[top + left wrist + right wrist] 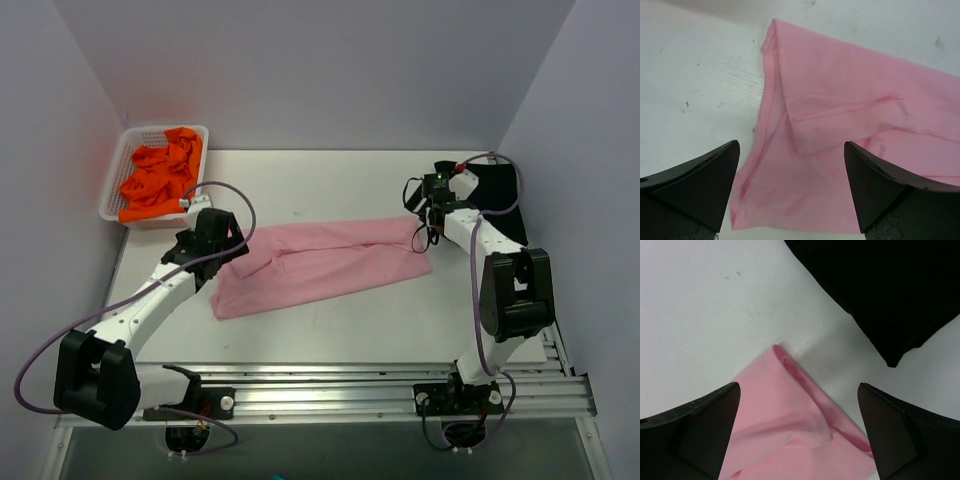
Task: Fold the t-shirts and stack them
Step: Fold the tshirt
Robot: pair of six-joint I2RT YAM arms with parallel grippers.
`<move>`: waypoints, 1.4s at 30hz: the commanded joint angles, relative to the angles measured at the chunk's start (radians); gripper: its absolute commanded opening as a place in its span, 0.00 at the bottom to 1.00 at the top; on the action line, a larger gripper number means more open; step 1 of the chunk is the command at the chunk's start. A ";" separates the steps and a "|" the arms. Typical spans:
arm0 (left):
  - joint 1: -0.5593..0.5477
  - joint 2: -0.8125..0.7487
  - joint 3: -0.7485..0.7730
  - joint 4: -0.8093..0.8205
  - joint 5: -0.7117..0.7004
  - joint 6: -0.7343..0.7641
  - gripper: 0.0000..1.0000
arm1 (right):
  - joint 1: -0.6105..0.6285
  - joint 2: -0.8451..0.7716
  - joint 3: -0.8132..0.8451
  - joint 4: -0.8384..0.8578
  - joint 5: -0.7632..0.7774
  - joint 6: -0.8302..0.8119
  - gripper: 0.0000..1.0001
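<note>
Top external: left gripper point(236, 247), right gripper point(425, 234), both spread wide over opposite edges of pink t-shirt point(320, 262)

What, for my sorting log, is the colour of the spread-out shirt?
The shirt is light pink; top external view shows best.

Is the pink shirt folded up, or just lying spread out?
Partly folded. The pink t-shirt lies as a long strip on the table, one layer doubled over another in the left wrist view, not a compact bundle.
</note>
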 commanded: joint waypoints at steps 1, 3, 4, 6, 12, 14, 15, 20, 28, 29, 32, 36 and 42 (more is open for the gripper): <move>0.000 0.041 0.146 0.025 -0.025 -0.006 0.94 | 0.031 -0.028 0.070 -0.033 0.060 0.017 1.00; -0.003 0.091 0.164 0.051 -0.002 0.001 0.94 | 0.041 -0.028 0.088 -0.038 0.060 0.009 1.00; -0.002 0.107 0.163 0.063 0.038 0.004 0.95 | 0.052 -0.028 0.091 -0.043 0.062 0.009 1.00; 0.004 0.166 0.163 0.100 0.079 0.009 0.98 | 0.063 -0.035 0.079 -0.038 0.068 0.010 1.00; 0.047 0.308 0.172 0.180 0.317 -0.049 0.90 | 0.086 -0.054 0.056 -0.010 0.074 0.003 1.00; 0.049 0.322 0.158 0.224 0.380 -0.063 0.89 | 0.088 -0.051 0.056 -0.007 0.082 -0.003 1.00; 0.049 0.337 0.158 0.256 0.395 -0.063 0.88 | 0.088 -0.049 0.056 -0.004 0.082 -0.005 1.00; 0.060 0.418 0.204 0.298 0.458 -0.026 0.86 | 0.088 -0.034 0.050 0.009 0.085 -0.014 1.00; 0.096 0.535 0.232 0.365 0.619 -0.023 0.82 | 0.083 -0.009 0.048 0.019 0.097 -0.020 1.00; 0.096 0.546 0.233 0.369 0.626 -0.023 0.81 | 0.083 -0.008 0.048 0.020 0.096 -0.020 1.00; 0.096 0.564 0.253 0.359 0.633 -0.006 0.77 | 0.081 0.006 0.045 0.025 0.097 -0.022 1.00; 0.095 0.567 0.258 0.352 0.656 0.018 0.63 | 0.080 0.015 0.039 0.033 0.096 -0.023 1.00; 0.087 0.556 0.242 0.359 0.669 0.043 0.50 | 0.080 0.034 0.030 0.042 0.086 -0.022 1.00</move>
